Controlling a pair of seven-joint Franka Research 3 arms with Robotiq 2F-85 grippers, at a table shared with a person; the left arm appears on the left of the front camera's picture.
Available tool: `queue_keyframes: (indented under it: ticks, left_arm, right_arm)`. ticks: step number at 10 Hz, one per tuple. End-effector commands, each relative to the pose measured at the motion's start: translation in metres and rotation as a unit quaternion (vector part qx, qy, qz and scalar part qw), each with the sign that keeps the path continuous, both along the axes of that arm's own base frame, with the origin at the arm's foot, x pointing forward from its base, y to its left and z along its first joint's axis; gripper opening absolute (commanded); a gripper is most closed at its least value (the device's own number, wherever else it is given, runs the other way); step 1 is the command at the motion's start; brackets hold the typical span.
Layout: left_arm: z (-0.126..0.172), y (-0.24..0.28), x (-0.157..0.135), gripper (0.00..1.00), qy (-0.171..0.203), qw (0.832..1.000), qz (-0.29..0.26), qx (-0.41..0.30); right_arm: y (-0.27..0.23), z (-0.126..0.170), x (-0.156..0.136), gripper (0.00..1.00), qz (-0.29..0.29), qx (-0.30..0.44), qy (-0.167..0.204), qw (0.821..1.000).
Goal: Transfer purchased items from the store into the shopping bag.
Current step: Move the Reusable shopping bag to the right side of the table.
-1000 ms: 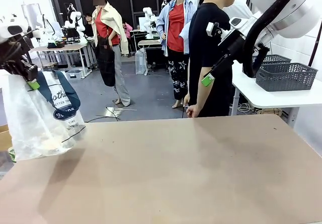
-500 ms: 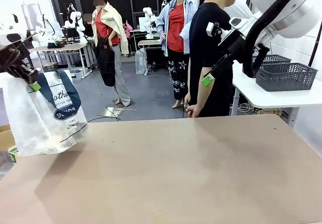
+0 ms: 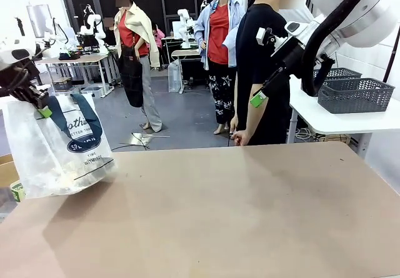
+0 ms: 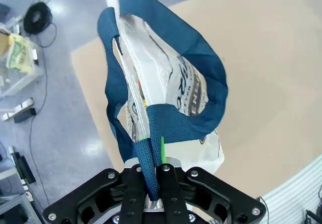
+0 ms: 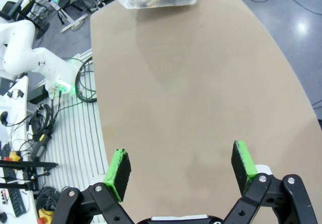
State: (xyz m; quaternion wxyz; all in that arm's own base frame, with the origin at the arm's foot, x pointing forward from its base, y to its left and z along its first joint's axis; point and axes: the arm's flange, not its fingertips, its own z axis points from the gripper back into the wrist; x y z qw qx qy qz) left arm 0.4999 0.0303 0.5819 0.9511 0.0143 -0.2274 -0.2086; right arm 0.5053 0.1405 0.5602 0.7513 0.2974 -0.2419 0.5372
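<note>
Shopping bag (image 3: 59, 147) hangs from your left gripper (image 4: 155, 176), whose fingers pinch a navy strap handle (image 4: 151, 148) between them; the bag's body sags below them onto the table (image 3: 237, 215) edge. Your right gripper (image 5: 181, 166) hovers above the table, fingers spread wide, nothing between them.

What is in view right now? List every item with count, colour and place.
shopping bag: one, translucent white with navy handles and round logo, hanging at the table's left edge, pale contents inside.
table: one, tan, bare surface across the foreground.
baskets: two, dark grey mesh, on a white side table far right.
person: one, black top, standing at the far side.
left gripper: shut on the bag's blue strap.
right gripper: open, green pads apart, raised above the table.
</note>
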Motion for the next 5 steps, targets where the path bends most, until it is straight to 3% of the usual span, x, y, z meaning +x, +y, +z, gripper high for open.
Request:
queue_keyframes:
  ticks: [1, 3, 5]
  left_arm:
    - [-0.01, 0.009, 0.0, 0.0, -0.071, 0.997, 0.008, -0.002]
    - [-0.022, 0.011, -0.007, 0.0, -0.08, 0.997, 0.004, 0.004]
    - [-0.037, 0.005, -0.013, 0.0, -0.061, 0.998, -0.001, -0.01]
  right_arm:
    - [0.002, -0.001, 0.0, 1.0, -0.006, -0.002, -0.004, 1.0]
    - [0.002, -0.001, 0.0, 1.0, -0.006, -0.002, -0.004, 1.0]
    - [0.002, -0.001, 0.0, 1.0, -0.006, -0.002, -0.004, 1.0]
